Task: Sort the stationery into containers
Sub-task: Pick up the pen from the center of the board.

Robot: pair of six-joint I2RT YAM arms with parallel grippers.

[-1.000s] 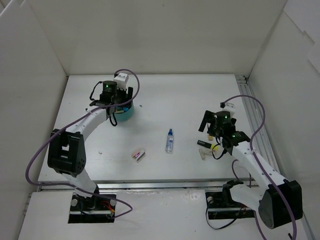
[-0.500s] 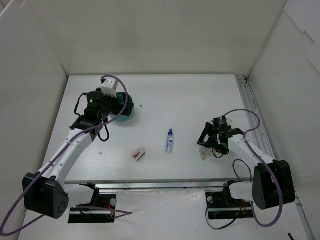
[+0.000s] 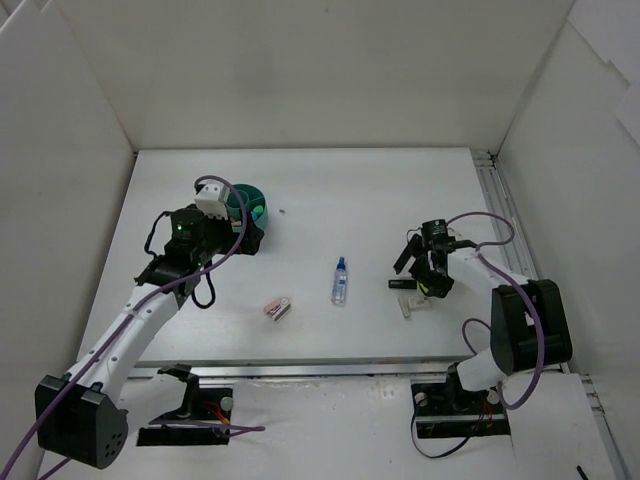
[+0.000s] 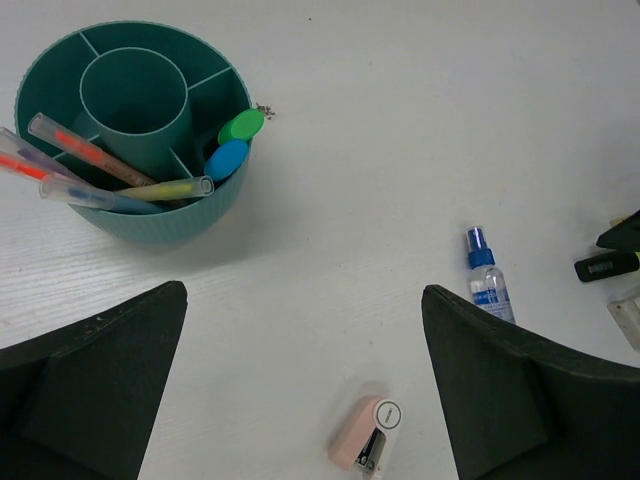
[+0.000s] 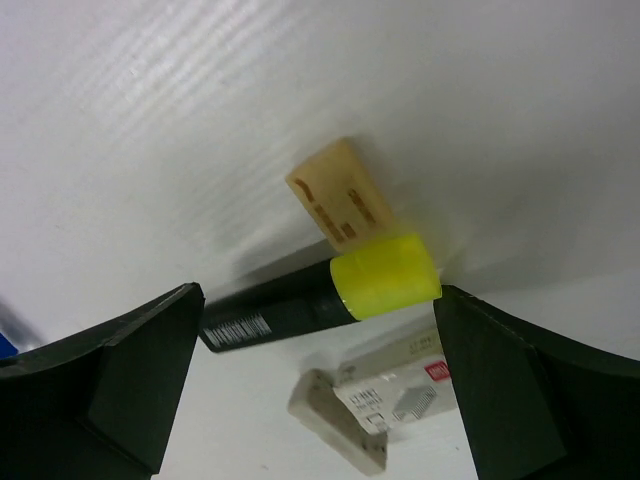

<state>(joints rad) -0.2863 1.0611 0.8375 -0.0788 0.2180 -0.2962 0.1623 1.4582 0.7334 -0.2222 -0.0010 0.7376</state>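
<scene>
The round teal tub (image 4: 60, 70) holds several thin pens (image 4: 85, 150) and a blue (image 4: 227, 160) and a green highlighter (image 4: 241, 126); it also shows in the top view (image 3: 252, 204). My left gripper (image 4: 310, 400) is open and empty, just in front of the tub (image 3: 247, 238). A pink and white piece (image 4: 365, 435) and a blue-capped clear bottle (image 4: 487, 283) lie mid-table. My right gripper (image 5: 318, 390) is open, low over a black highlighter with a yellow cap (image 5: 300, 305), a tan eraser (image 5: 338, 200) and a white eraser (image 5: 390, 400).
White walls enclose the table on three sides, and a metal rail (image 3: 515, 250) runs along the right edge. The bottle (image 3: 340, 281) and the pink piece (image 3: 277, 308) lie between the two arms. The right gripper (image 3: 424, 278) is near the right rail.
My left gripper has drawn back from above the tub toward the near left, uncovering it. My right gripper has come down over the black highlighter and the erasers.
</scene>
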